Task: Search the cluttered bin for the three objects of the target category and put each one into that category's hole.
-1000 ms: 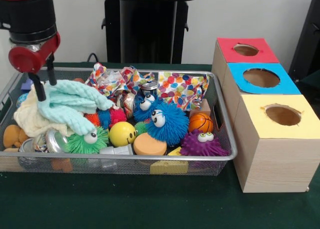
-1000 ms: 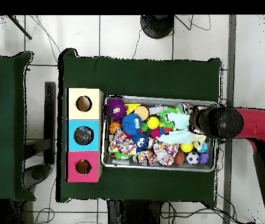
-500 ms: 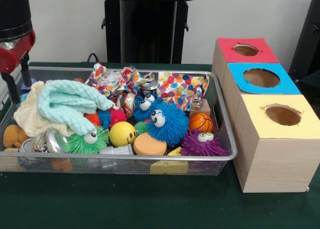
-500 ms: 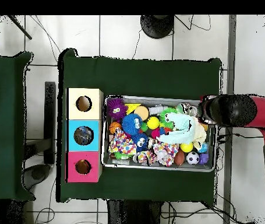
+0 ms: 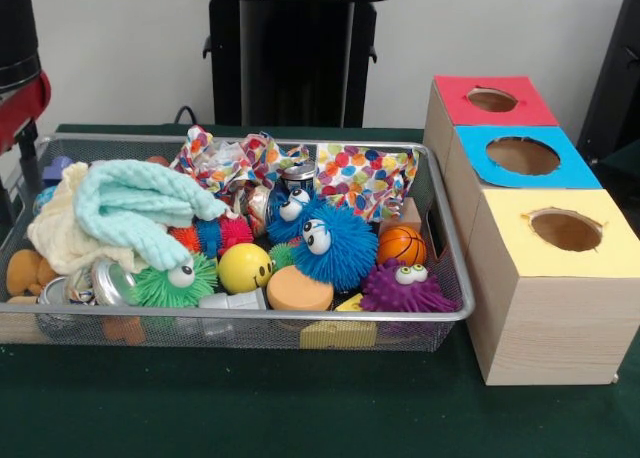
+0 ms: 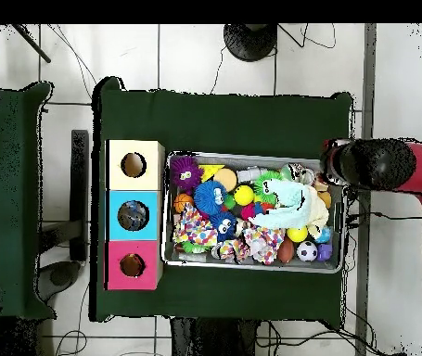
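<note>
The wire mesh bin (image 5: 250,316) stands on the green table, full of clutter; it also shows in the overhead view (image 6: 251,156). A tan-brown rounded shape (image 5: 22,270) lies at the bin's left end, partly under the cream cloth (image 5: 58,240); I cannot tell whether it is a plush animal. No other plush animal shows. The red-topped box's hole (image 5: 492,100) is to the right of the bin and also shows in the overhead view (image 6: 132,265). My gripper (image 5: 27,173) hangs at the picture's left edge, by the bin's left end. The arm's head (image 6: 374,165) covers it from above.
A mint cloth (image 5: 140,213) lies over the cream one. Blue (image 5: 335,243), green (image 5: 175,280) and purple (image 5: 405,288) spiky balls, a yellow smiley ball (image 5: 244,268), a small basketball (image 5: 400,245) and dotted cloth (image 5: 365,178) fill the bin. Blue-topped (image 5: 522,156) and yellow-topped (image 5: 565,230) boxes stand beside the red one.
My gripper has moved off the cloth pile towards the bin's left end in the front view. The cloths and toys lie as before.
</note>
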Motion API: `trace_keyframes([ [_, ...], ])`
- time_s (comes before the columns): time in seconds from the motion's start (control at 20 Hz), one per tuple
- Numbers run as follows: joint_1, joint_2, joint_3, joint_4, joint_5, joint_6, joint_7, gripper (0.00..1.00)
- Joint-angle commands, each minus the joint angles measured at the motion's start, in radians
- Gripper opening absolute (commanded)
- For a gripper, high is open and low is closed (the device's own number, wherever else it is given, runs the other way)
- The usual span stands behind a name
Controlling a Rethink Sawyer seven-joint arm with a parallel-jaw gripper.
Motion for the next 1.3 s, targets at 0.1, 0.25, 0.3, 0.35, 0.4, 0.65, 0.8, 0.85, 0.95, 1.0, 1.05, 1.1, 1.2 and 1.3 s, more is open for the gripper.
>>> trace_keyframes([
  [0.1,0.012,0.130,-0.003,-0.073,-0.067,0.025,-0.286,1.00],
  [0.25,0.016,0.145,-0.004,-0.089,-0.077,0.023,-0.303,1.00],
  [0.3,0.018,0.156,-0.005,-0.100,-0.083,0.021,-0.309,1.00],
  [0.35,0.020,0.162,-0.007,-0.109,-0.087,0.023,-0.314,1.00],
  [0.4,0.020,0.165,-0.006,-0.119,-0.089,0.029,-0.321,1.00],
  [0.65,0.040,0.194,-0.028,-0.166,-0.123,0.051,-0.331,1.00],
  [0.8,0.062,0.199,-0.048,-0.201,-0.153,0.075,-0.312,1.00],
  [0.85,0.068,0.203,-0.054,-0.216,-0.167,0.086,-0.322,1.00],
  [0.95,0.082,0.196,-0.075,-0.236,-0.192,0.113,-0.319,1.00],
  [1.0,0.086,0.197,-0.083,-0.243,-0.197,0.123,-0.313,1.00],
  [1.05,0.090,0.198,-0.092,-0.250,-0.202,0.134,-0.308,1.00],
  [1.1,0.091,0.201,-0.098,-0.254,-0.204,0.148,-0.313,1.00],
  [1.2,0.100,0.195,-0.115,-0.252,-0.216,0.173,-0.322,1.00],
  [1.3,0.109,0.192,-0.128,-0.258,-0.226,0.184,-0.321,1.00],
])
